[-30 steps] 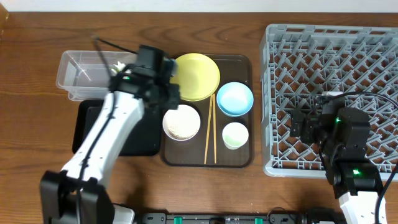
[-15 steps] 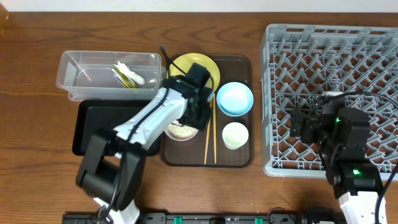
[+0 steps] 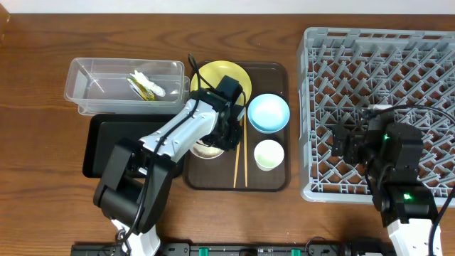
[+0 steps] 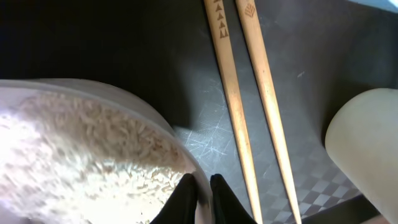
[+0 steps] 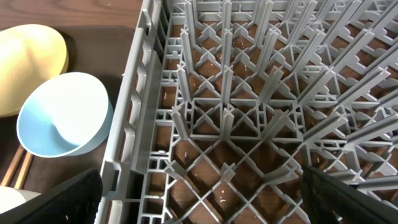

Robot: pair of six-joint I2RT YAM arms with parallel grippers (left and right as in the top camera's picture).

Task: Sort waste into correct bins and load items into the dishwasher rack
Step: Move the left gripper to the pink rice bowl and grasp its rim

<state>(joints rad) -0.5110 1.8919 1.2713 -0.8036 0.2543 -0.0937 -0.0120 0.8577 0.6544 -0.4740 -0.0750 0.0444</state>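
My left gripper (image 3: 222,136) is over the brown tray, its jaws (image 4: 202,186) pinched on the right rim of the white bowl (image 4: 155,118), which holds loose rice (image 4: 74,149). The green-and-orange wrapper (image 3: 146,86) with white scrap lies in the clear tub (image 3: 85,96). The black tray (image 3: 99,149) sits in front of the tub. The wooden chopsticks (image 3: 239,160) lie just right of the bowl. The yellow plate (image 3: 231,75), blue bowl (image 3: 268,112) and pale cup (image 3: 269,154) stand on the brown tray. My right gripper (image 5: 202,208) is open and empty above the grey rack (image 3: 384,64).
The brown serving tray (image 3: 281,181) holds the dishes between the bins and the rack. The rack's left wall (image 5: 134,112) stands beside the blue bowl (image 5: 62,115) and the yellow plate (image 5: 28,62). My left arm (image 3: 167,142) stretches over the black tray.
My left gripper moved from over the clear tub to the brown tray and came down on the white bowl's rim. The wrapper now lies in the tub. The right arm has not moved.
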